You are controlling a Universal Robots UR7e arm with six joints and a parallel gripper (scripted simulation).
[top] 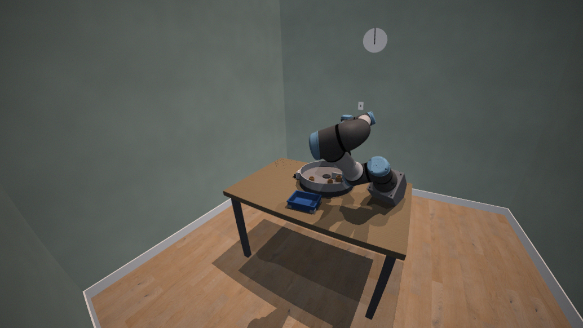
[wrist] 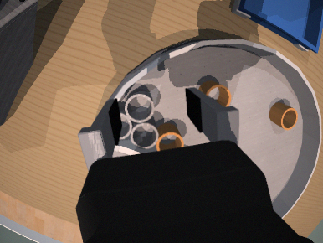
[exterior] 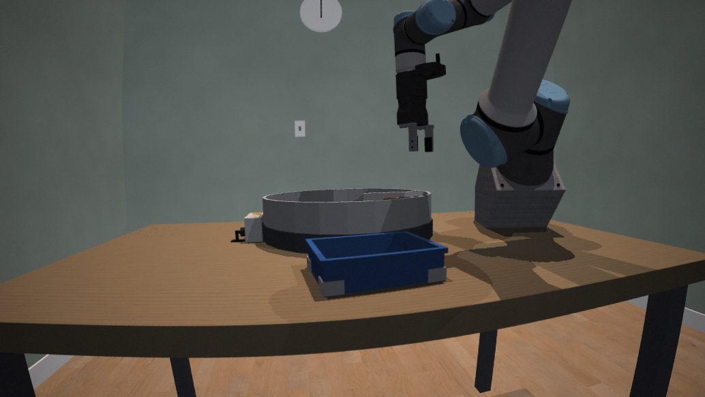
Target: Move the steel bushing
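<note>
The grey walled turntable stands on the wooden table and also shows in the exterior view [exterior: 346, 211]. In the wrist view two steel bushings [wrist: 140, 106] [wrist: 145, 134] stand upright close together near the rim; a third one seems partly hidden behind the left finger. Three bronze-coloured bushings [wrist: 169, 138] [wrist: 217, 93] [wrist: 284, 115] stand further round the disc. My gripper [wrist: 153, 106] [exterior: 421, 142] is open and empty, well above the turntable, with the steel bushings below, between its fingers. The blue crate [exterior: 377, 261] is empty in front of the turntable.
The robot base [exterior: 517, 197] stands on the table right of the turntable. A small white box [exterior: 253, 226] sits against the turntable's left side.
</note>
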